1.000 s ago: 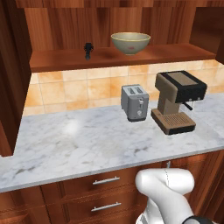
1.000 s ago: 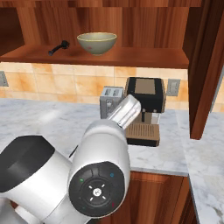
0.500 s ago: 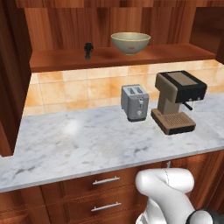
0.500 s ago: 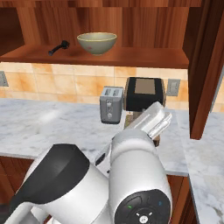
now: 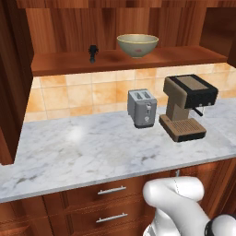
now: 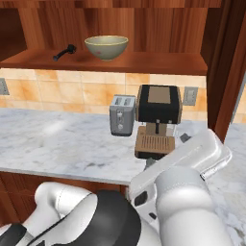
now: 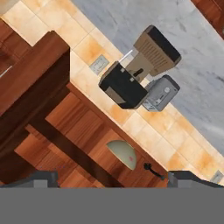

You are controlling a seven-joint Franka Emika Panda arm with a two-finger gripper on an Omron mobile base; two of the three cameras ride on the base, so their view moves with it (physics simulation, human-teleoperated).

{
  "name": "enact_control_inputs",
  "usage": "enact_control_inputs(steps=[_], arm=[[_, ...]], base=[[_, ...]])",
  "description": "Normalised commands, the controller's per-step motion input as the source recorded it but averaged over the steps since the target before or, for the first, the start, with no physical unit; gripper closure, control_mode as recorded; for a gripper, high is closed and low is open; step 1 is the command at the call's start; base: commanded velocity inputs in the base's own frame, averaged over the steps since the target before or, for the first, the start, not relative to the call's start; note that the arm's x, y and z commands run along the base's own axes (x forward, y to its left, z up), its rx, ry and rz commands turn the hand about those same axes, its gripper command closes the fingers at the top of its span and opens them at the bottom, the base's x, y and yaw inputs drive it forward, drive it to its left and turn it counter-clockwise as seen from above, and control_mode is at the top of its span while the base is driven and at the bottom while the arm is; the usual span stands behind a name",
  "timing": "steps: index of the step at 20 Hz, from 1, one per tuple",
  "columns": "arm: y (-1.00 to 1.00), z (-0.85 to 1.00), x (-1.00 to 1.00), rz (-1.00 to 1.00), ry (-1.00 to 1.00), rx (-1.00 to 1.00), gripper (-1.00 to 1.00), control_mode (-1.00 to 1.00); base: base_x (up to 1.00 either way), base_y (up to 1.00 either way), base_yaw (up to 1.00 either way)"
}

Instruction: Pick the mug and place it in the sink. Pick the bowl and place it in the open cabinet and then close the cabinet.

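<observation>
- My claw [image 7: 112, 181] is spread wide with nothing between its tips.
- I see the bowl [image 5: 138, 44] upright on the cabinet [image 5: 184, 55] shelf, above the toaster [image 5: 142, 108] and coffee machine [image 5: 186, 107] on the marble table [image 5: 73, 152].

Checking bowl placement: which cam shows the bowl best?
Left base view: the bowl sits upright on the cabinet shelf, rim and side unobstructed. Right base view shows it equally upright, from the other side. In the hand view it is small and rolled sideways.
</observation>
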Motion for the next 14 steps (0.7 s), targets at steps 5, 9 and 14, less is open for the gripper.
enact_control_inputs(steps=[5, 9, 14], arm=[[-0.36, 0.0, -0.26, 0.0, -0.16, 0.02, -1.0, -1.0], [-0.42, 0.0, -0.22, 0.0, -0.16, 0.04, -1.0, -1.0], [-0.38, 0.0, -0.13, 0.0, -0.11, 0.03, -1.0, -1.0]], base=[[0.0, 0.0, 0.0], [0.0, 0.0, 0.0], [0.0, 0.0, 0.0]])
